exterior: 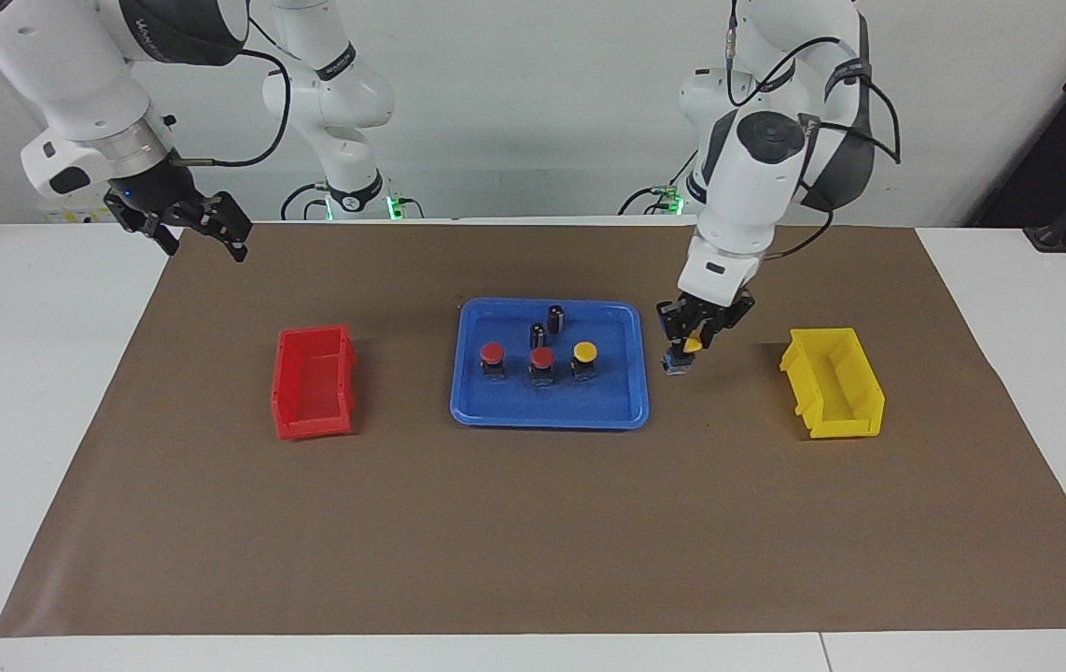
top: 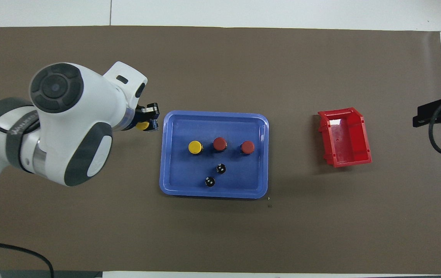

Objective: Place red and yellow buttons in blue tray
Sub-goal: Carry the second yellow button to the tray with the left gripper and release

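The blue tray [exterior: 552, 403] [top: 182, 173] lies mid-mat. In it stand two red buttons [exterior: 492, 353] [exterior: 542, 357] [top: 219, 143] [top: 247, 146] and one yellow button [exterior: 584, 352] [top: 195, 147] in a row. My left gripper [exterior: 686, 342] [top: 149, 122] is shut on another yellow button [exterior: 692, 345] [top: 141, 126], held well above the mat beside the tray's edge, between tray and yellow bin. My right gripper [exterior: 204, 245] [top: 417, 117] waits open and raised over the mat's edge at the right arm's end.
Two small dark cylinders [exterior: 555, 317] [exterior: 538, 334] [top: 221, 168] [top: 209, 181] stand in the tray, nearer to the robots than the buttons. A red bin [exterior: 314, 381] [top: 345, 137] and a yellow bin [exterior: 834, 381] flank the tray; the left arm hides the yellow bin from overhead.
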`<control>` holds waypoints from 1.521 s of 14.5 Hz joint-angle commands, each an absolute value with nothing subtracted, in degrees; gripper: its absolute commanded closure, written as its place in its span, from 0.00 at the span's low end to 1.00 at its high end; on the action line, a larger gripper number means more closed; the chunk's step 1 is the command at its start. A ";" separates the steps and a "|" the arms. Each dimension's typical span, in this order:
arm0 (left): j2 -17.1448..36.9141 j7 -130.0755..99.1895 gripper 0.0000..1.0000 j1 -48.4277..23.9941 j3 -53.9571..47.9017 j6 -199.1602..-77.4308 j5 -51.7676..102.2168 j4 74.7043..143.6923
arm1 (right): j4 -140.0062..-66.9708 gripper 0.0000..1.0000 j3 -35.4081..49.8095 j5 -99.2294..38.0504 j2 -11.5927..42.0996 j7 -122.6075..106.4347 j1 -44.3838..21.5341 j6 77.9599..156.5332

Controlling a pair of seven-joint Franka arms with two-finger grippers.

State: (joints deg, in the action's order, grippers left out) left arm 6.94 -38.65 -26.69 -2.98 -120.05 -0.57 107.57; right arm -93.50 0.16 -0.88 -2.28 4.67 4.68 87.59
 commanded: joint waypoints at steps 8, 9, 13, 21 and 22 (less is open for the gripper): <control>9.49 -42.72 0.98 -32.26 -1.85 -124.72 0.35 114.34 | -95.62 0.00 0.00 -1.32 -3.52 3.25 4.31 87.28; 8.88 -42.63 0.98 -32.26 -1.85 -124.72 0.35 115.48 | -95.54 0.00 0.00 -1.32 -3.52 3.16 4.22 87.28; 8.70 -42.19 0.98 -32.17 -1.85 -124.72 0.26 116.19 | -95.45 0.00 0.09 -0.88 -3.52 1.58 4.31 87.36; 7.83 -40.61 0.29 -31.38 -1.50 -118.84 0.00 112.86 | -95.45 0.00 0.09 -0.88 -3.52 0.62 4.92 87.36; 7.39 -40.26 0.26 -30.85 -1.32 -117.26 0.00 111.81 | -95.45 0.00 0.09 -0.88 -3.52 0.53 5.01 87.36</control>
